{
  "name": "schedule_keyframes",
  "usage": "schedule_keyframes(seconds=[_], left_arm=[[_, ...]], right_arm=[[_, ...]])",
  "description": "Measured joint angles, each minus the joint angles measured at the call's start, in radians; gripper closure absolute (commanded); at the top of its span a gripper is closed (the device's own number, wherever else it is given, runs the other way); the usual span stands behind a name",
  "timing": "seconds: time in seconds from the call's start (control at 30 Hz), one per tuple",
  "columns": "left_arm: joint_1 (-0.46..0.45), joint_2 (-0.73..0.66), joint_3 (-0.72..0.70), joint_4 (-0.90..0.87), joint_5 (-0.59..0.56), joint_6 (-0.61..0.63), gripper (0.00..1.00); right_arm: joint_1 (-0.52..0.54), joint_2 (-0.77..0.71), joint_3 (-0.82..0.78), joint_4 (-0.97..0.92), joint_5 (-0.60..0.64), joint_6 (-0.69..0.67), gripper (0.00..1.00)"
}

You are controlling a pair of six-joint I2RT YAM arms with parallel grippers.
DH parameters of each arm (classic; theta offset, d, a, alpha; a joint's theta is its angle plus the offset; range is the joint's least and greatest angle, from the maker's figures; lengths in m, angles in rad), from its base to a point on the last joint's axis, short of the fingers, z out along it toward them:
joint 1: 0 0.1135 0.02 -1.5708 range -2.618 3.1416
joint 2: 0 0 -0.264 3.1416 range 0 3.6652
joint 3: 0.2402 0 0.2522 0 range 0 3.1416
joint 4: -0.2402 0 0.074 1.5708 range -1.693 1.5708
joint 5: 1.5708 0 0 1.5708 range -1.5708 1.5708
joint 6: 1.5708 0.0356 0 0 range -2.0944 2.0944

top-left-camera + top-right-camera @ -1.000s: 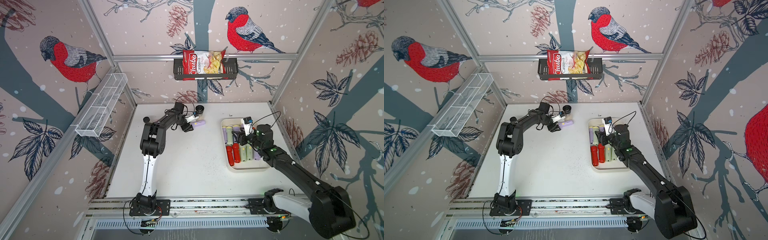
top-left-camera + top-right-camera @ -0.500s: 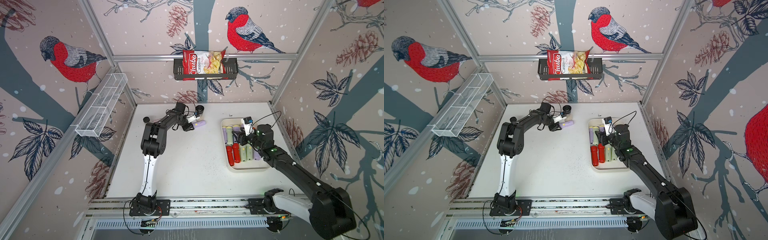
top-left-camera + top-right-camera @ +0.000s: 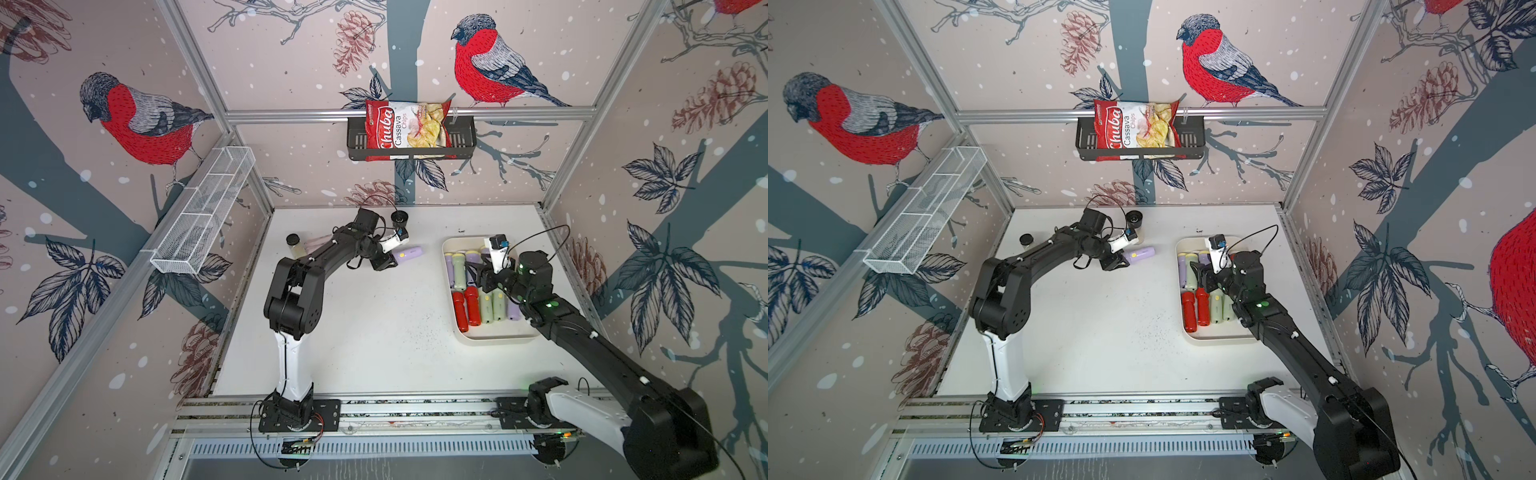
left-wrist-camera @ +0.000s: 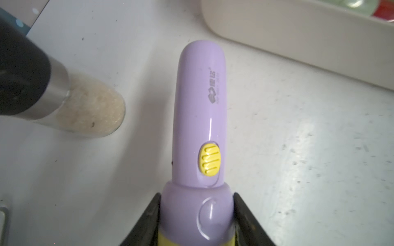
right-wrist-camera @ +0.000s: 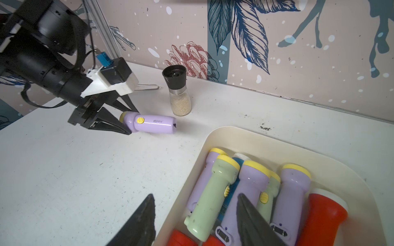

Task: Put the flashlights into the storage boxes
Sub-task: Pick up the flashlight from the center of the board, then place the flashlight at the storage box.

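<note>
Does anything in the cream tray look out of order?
Yes. In the tray, far row, a pale green flashlight lies tilted on top of a blue flashlight; the near row lies flat, side by side.

Left wrist view: lilac flashlight [image 4: 200, 110] loses its yellow head at the frame edge, as do both fingers [image 4: 147, 223] of the left gripper [image 4: 197, 194]. Barrel print too small to read. Jar [image 4: 91, 110] lid blurred, cropped. Tray [image 4: 298, 42] cropped, contents a blur.
Right wrist view: right gripper [image 5: 196, 196] cropped at the base. Blue flashlight [image 5: 237, 162] mostly buried under neighbours. Red flashlights [image 5: 319, 217] cut off.
In both top views, right arm [image 3: 536, 286] [image 3: 1246, 282] covers the tray's right side.
</note>
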Motion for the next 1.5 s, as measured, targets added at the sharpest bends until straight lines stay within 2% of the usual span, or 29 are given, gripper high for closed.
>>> schedule_keyframes(seconds=[0.13, 0.27, 0.57, 0.83, 1.13, 1.5], left_arm=[[-0.05, -0.127, -0.148, 0.029, 0.011, -0.065, 0.72], [-0.096, -0.239, -0.258, 0.064, 0.005, -0.142, 0.73], [-0.214, -0.419, -0.471, 0.125, -0.028, -0.362, 0.74], [-0.276, -0.548, -0.613, 0.193, -0.067, -0.586, 0.75], [-0.315, -0.579, -0.643, 0.2, -0.056, -0.716, 0.75], [-0.32, -0.588, -0.615, 0.158, -0.01, -0.758, 0.75]], right_arm=[[0.032, -0.027, -0.041, 0.039, -0.012, -0.034, 0.4], [0.113, -0.066, -0.09, 0.091, -0.004, -0.121, 0.4], [0.3, -0.146, -0.156, 0.153, 0.109, -0.348, 0.41], [0.38, -0.219, -0.236, 0.196, 0.137, -0.529, 0.41], [0.503, -0.167, -0.218, 0.185, 0.233, -0.657, 0.38], [0.611, -0.047, -0.171, 0.117, 0.343, -0.807, 0.33]])
